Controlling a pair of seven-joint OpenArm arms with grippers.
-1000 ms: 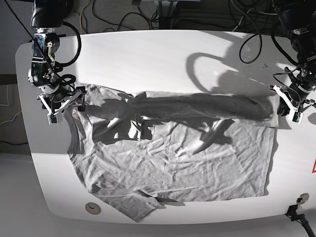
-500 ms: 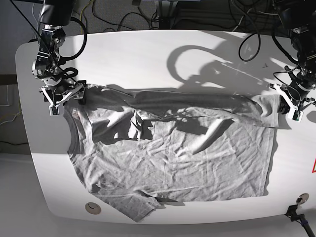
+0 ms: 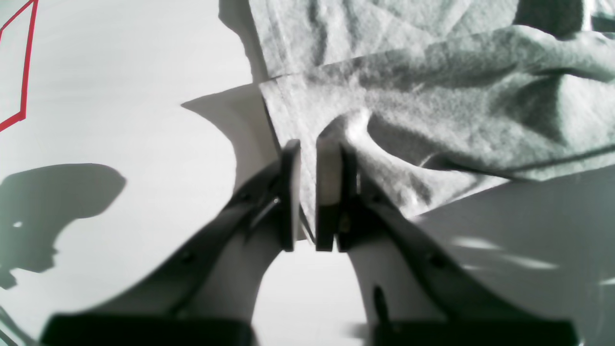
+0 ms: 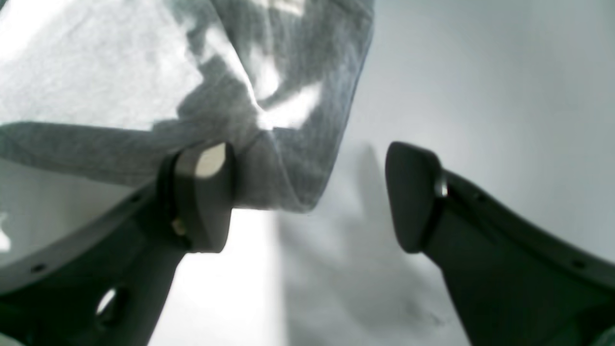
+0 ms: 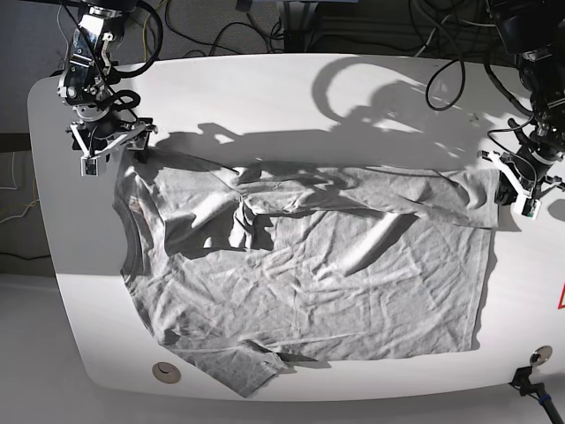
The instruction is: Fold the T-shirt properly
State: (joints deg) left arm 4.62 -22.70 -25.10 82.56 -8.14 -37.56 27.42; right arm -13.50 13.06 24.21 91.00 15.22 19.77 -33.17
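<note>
The grey T-shirt (image 5: pixel 309 274) lies spread and wrinkled on the white table (image 5: pixel 265 97), neck at the left and hem at the right. In the base view my left gripper (image 5: pixel 507 188) sits at the hem's far right corner. The left wrist view shows that gripper (image 3: pixel 309 144) shut on the edge of the T-shirt (image 3: pixel 432 96). My right gripper (image 5: pixel 117 148) stands at the shirt's far left corner. In the right wrist view it (image 4: pixel 307 192) is open, with a shirt corner (image 4: pixel 283 158) lying partly between its fingers and beside the left fingertip (image 4: pixel 202 187).
A small round disc (image 5: pixel 165 373) sits near the table's front left edge. Red tape marks (image 5: pixel 561 296) show at the right edge, also in the left wrist view (image 3: pixel 19 72). Cables (image 5: pixel 221 26) run behind the table's back edge.
My right arm has moved toward the back of the table, open, away from the sleeve. The raised far edge of the shirt has settled flatter. The left gripper has stayed put.
</note>
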